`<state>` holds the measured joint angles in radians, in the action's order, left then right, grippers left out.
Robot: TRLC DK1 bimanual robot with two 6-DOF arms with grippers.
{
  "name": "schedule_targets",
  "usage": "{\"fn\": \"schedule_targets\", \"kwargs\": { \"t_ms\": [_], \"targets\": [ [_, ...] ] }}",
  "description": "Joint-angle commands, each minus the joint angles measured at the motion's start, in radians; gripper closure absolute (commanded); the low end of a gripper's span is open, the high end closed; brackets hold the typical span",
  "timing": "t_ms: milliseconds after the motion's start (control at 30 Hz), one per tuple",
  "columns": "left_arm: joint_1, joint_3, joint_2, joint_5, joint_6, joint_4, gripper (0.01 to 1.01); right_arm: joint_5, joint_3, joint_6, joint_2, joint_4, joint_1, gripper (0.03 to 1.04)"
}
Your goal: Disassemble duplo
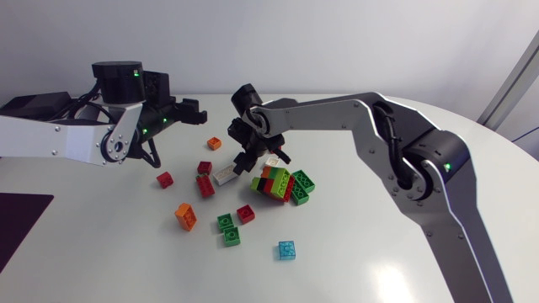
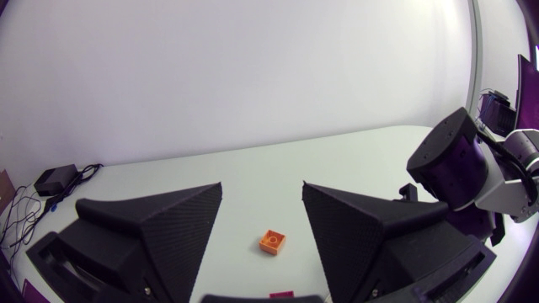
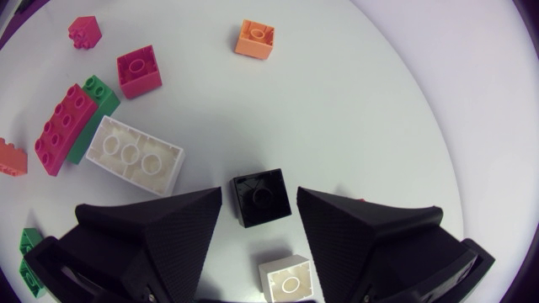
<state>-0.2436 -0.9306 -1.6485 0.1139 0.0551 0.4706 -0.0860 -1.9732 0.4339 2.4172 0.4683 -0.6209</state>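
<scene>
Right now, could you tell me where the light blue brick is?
In the head view, the light blue brick lies by itself on the table, just to the right of the two green bricks.

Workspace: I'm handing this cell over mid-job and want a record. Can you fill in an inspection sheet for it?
Surface: white table, with bricks over its middle.
Job's things: stacked block of bricks not yet fully apart. Lying loose around it are a white brick, a cyan brick, an orange brick, a black brick and others.
Clutter: dark flat patch at the table's edge; cannot tell what it is.
Tools: left tool open, with the orange brick ahead of it. Right tool open, with the black brick between its fingers and a gap on each side.
Cables: black cable along the right arm.
Surroundings: plain white wall behind the table.
</scene>
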Motion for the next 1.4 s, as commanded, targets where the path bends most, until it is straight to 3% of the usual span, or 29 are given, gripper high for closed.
{"fn": "schedule_targets", "kwargs": {
  "t_ms": [0, 333, 600, 900, 1200, 1367],
  "targets": [
    [0.015, 0.035, 0.012, 0.017, -0.011, 0.026, 0.359, -0.004, 0.016, -0.017, -0.015, 0.016, -0.007, 0.32],
    [0.020, 0.088, 0.056, 0.073, 0.012, 0.079, 0.357, 0.103, 0.079, -0.152, -0.130, 0.078, -0.089, 0.33],
    [0.023, 0.087, 0.088, 0.076, 0.020, 0.059, 0.357, 0.241, 0.048, -0.357, -0.089, 0.047, -0.146, 0.32],
    [0.059, 0.090, 0.098, 0.113, 0.019, 0.046, 0.359, 0.269, -0.003, -0.370, -0.021, 0.050, -0.191, 0.32],
    [0.147, 0.073, 0.098, 0.127, 0.003, 0.019, 0.359, 0.195, -0.059, -0.368, 0.028, 0.082, -0.211, 0.32],
    [0.156, 0.065, 0.085, 0.127, -0.005, 0.003, 0.357, 0.169, -0.069, -0.377, 0.036, 0.089, -0.207, 0.33]
  ]
}}
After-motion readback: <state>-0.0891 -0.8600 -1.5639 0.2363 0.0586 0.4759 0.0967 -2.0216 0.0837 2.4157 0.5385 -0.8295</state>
